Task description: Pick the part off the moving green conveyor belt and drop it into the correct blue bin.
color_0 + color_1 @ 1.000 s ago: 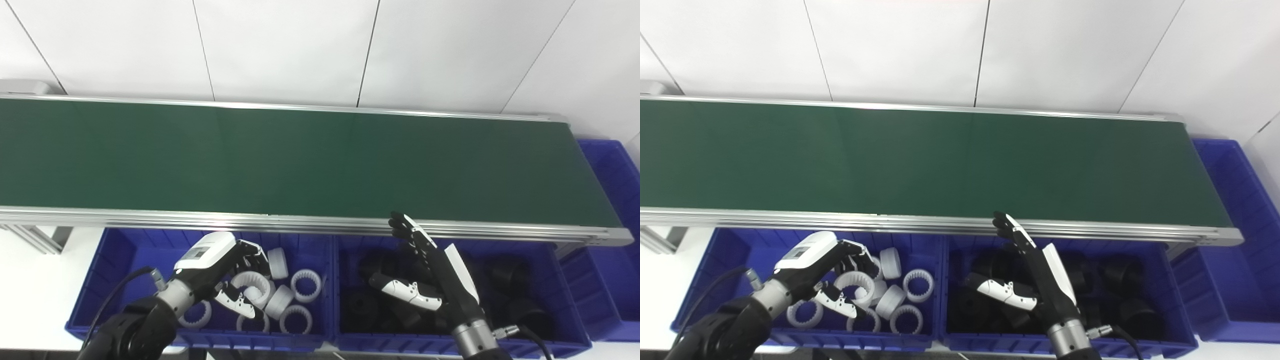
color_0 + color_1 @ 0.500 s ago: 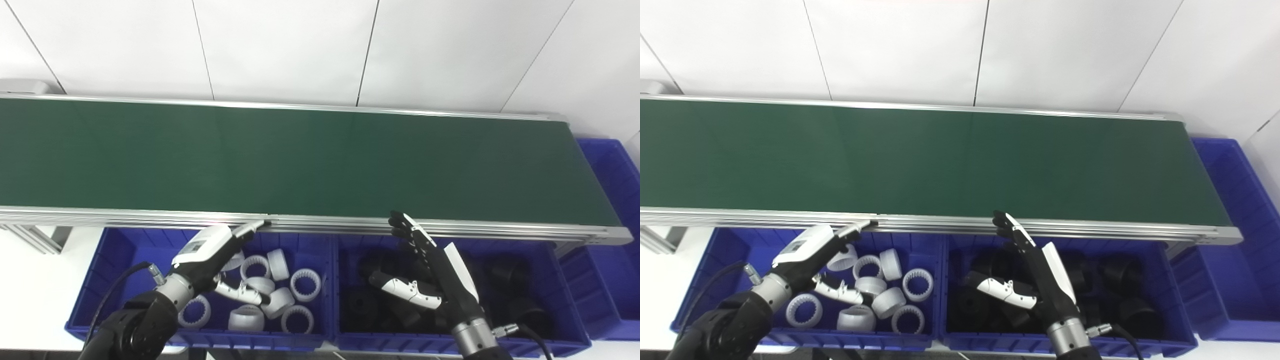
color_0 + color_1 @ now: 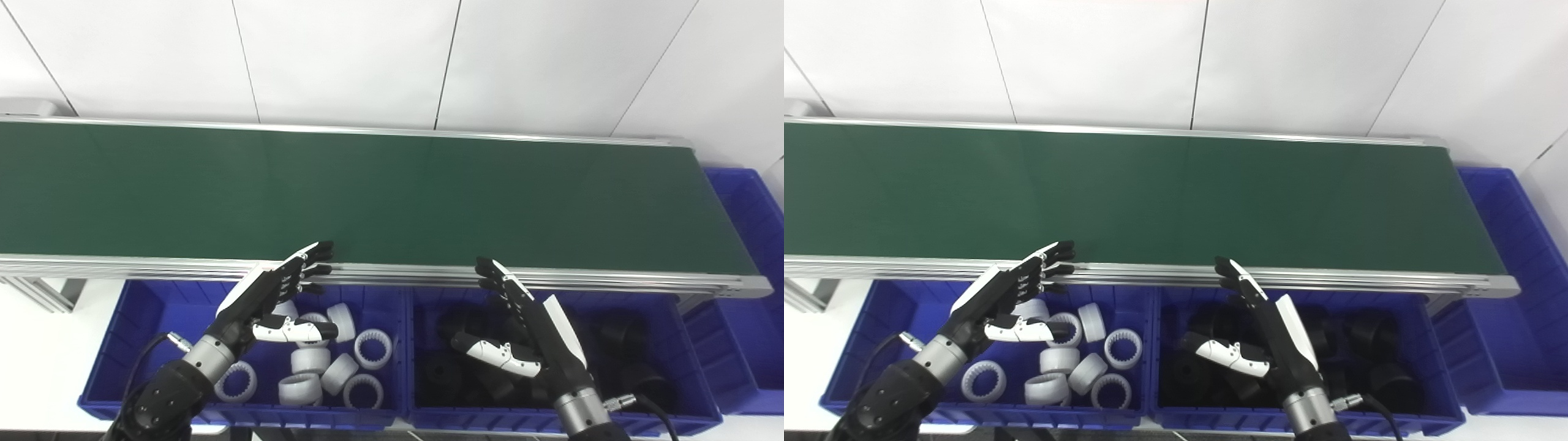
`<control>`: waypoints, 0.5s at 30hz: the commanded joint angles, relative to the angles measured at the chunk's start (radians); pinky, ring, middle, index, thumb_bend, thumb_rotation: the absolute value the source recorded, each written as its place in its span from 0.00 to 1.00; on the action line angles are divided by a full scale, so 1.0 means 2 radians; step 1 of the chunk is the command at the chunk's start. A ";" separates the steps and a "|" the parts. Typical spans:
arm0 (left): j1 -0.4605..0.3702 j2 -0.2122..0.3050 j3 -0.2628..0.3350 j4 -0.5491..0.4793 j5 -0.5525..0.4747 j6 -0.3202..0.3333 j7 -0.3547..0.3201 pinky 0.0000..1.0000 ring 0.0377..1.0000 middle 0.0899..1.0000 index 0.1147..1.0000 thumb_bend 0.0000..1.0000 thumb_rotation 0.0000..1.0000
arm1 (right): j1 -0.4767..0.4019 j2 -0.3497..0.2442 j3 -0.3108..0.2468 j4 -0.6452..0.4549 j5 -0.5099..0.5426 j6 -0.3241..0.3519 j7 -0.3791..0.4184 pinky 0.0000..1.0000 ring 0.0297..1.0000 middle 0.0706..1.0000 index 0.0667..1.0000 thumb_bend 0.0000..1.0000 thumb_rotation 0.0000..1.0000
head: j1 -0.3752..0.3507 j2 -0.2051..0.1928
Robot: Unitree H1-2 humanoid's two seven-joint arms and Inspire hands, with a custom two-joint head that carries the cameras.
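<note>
While both hands hold nothing, the left hand hovers lower left of centre, fingers spread, fingertips at the near rail of the green conveyor belt. Below it sits the left blue bin of white ring parts. Right hand, lower right of centre, is likewise splayed above the right blue bin of black parts. No part shows on the belt. Third blue bin at right edge.

Both the left hand and right hand are held open, empty, above blue bins beside the bare conveyor belt.
</note>
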 commanded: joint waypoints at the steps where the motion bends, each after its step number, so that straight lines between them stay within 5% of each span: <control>1: -0.010 0.003 0.004 -0.008 -0.016 -0.021 -0.002 0.75 0.84 0.90 0.91 0.89 0.30 | -0.005 -0.002 0.001 -0.019 0.000 0.004 0.000 0.80 0.87 0.89 0.91 0.76 0.50 | 0.001 0.001; 15: -0.012 0.012 0.003 -0.006 -0.020 -0.022 -0.009 0.73 0.83 0.88 0.88 0.89 0.29 | -0.007 0.000 0.003 -0.018 -0.003 0.004 0.001 0.81 0.87 0.90 0.91 0.75 0.50 | 0.002 -0.002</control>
